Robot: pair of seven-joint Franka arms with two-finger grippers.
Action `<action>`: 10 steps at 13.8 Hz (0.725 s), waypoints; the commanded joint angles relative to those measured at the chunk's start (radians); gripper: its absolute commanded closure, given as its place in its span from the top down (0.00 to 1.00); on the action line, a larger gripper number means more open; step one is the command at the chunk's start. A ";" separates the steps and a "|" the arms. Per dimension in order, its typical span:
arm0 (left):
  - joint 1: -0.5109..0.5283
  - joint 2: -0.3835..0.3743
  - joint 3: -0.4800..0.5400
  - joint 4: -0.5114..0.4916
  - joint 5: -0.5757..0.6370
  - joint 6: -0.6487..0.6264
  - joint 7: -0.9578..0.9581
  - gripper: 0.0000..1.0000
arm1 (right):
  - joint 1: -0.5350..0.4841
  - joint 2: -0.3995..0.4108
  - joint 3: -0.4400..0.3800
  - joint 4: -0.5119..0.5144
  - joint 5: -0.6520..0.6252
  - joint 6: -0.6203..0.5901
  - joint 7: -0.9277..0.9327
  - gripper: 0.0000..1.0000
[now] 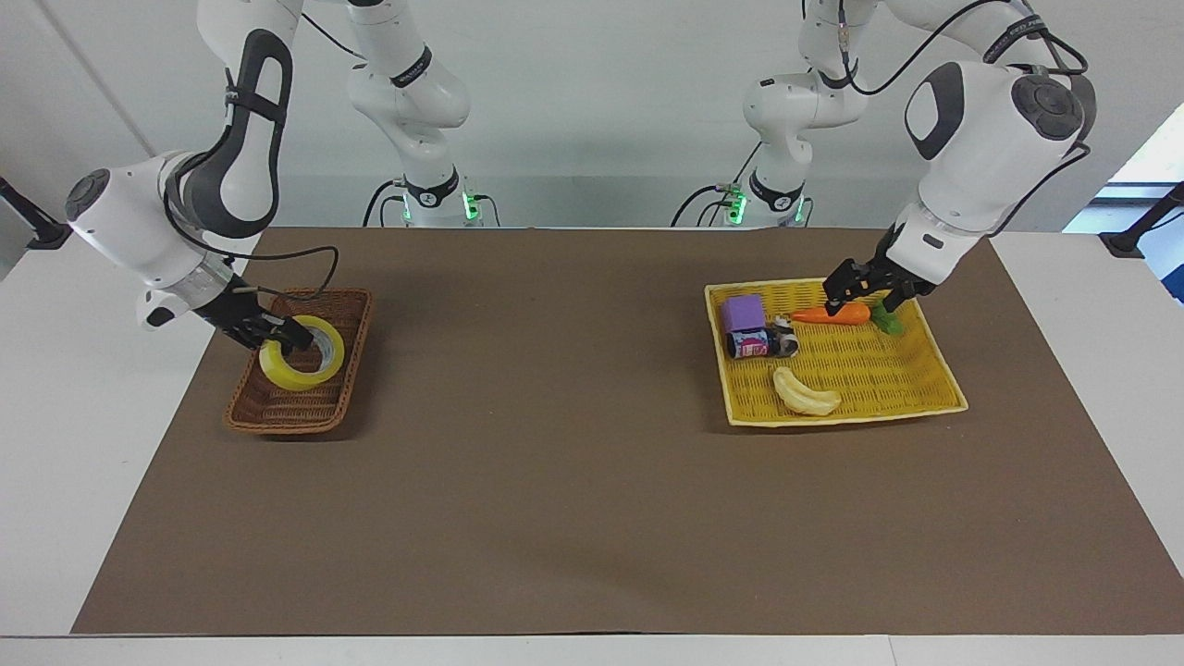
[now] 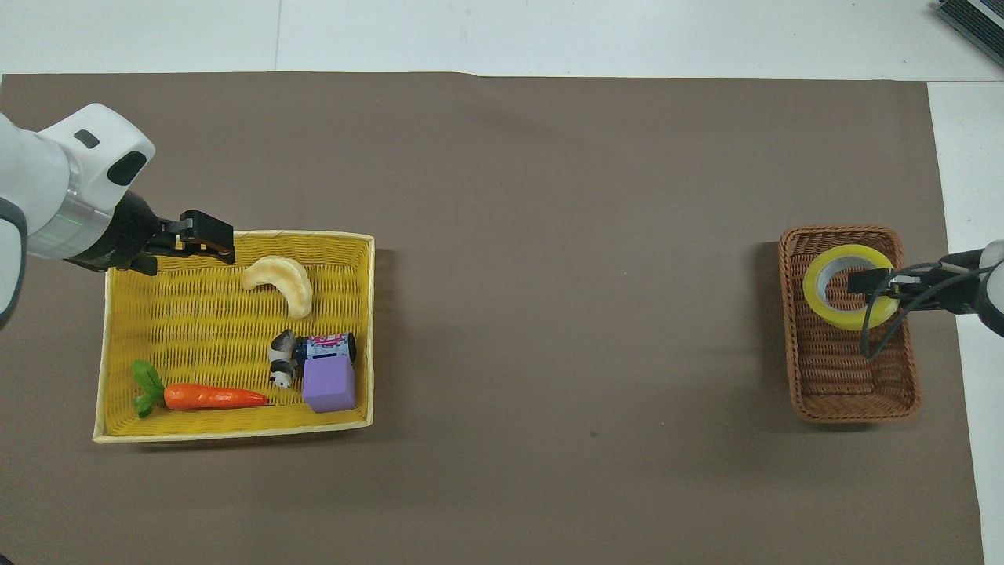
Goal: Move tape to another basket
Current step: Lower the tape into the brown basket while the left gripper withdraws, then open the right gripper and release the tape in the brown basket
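Yellow tape point(image 1: 301, 364) hangs tilted over the brown wicker basket point(image 1: 264, 410), low between its sides; I can't tell whether its lower edge touches the weave. My right gripper point(image 1: 289, 339) has its fingers clamped on the roll's wall, one of them reaching into the core. By my reckoning the carry is done and only the last lowering, the release and the pull-away remain. My left gripper point(image 1: 856, 295), fingers apart and empty, hovers over the yellow tray basket point(image 1: 936, 400) at the left arm's end of the bench, across from the carrot point(image 1: 831, 315); a banana point(image 1: 806, 392), a purple block point(image 1: 743, 313) and a small can point(image 1: 751, 344) lie in that tray
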 commanded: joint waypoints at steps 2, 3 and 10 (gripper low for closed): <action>0.011 -0.028 0.033 0.038 0.039 -0.079 0.100 1.00 | -0.037 -0.012 0.012 -0.044 -0.013 -0.004 -0.066 0.00; 0.013 -0.026 0.037 0.059 0.039 -0.099 0.100 1.00 | -0.038 -0.013 0.012 -0.058 -0.013 -0.003 -0.068 0.00; 0.011 -0.023 0.043 0.150 0.098 -0.194 0.101 1.00 | -0.073 0.008 0.012 -0.104 -0.013 0.026 -0.144 0.30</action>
